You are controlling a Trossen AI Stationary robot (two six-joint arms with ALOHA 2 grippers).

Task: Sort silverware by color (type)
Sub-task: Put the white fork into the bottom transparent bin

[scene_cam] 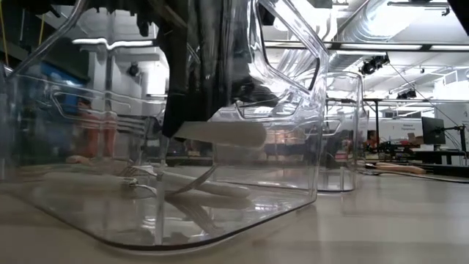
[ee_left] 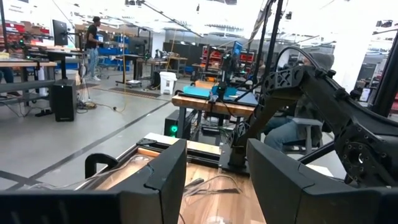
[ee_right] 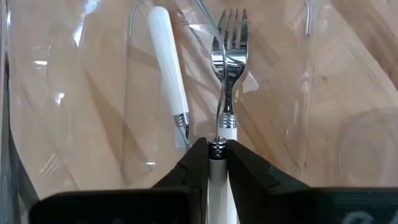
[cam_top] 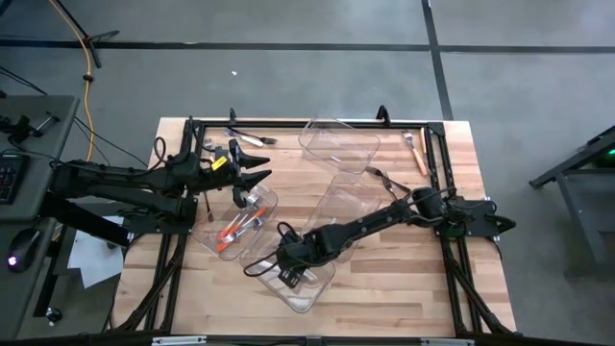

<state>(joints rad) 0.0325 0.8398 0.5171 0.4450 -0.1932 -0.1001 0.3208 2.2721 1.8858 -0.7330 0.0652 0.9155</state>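
The white-handled fork (ee_right: 227, 68) hangs tines-out, pinched at its collar by the right gripper (ee_right: 216, 163), low inside the near clear bin (cam_top: 309, 284) beside another white-handled piece (ee_right: 168, 68), apparently for release among its kind. Bin walls crowd close. The left gripper (ee_left: 216, 180) waits partly open at the table's far left.

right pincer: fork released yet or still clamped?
Clamped. Right pincer fingers pinch the white-handled fork at its neck, over the clear bin.
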